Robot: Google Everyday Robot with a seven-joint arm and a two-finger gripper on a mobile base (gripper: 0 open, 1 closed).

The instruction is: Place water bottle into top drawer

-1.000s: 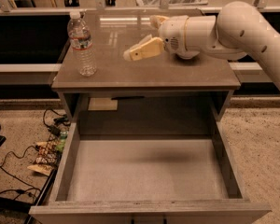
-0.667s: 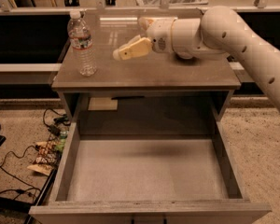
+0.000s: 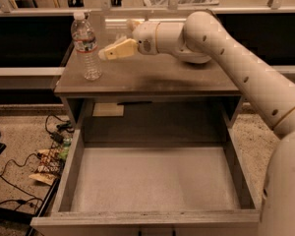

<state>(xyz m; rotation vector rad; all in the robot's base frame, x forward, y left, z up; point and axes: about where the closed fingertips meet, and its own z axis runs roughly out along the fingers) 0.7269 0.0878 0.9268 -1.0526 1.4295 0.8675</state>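
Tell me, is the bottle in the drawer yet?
No, the bottle stands upright on the cabinet top, outside the open drawer, with the gripper hovering close beside it.

Arm stretched out, gripper up in the left of the view.
We log the arm [image 3: 246, 77] entering at the lower right edge, its thick white link rising on a slant up and to the left to a rounded joint [image 3: 199, 36] near the top centre. From there the wrist [image 3: 157, 37] runs almost level to the left. The gripper [image 3: 115, 42] sits at its end, pointing left and tipped slightly down. We read its tan fingers [image 3: 119, 49] as spread apart, with nothing between them.
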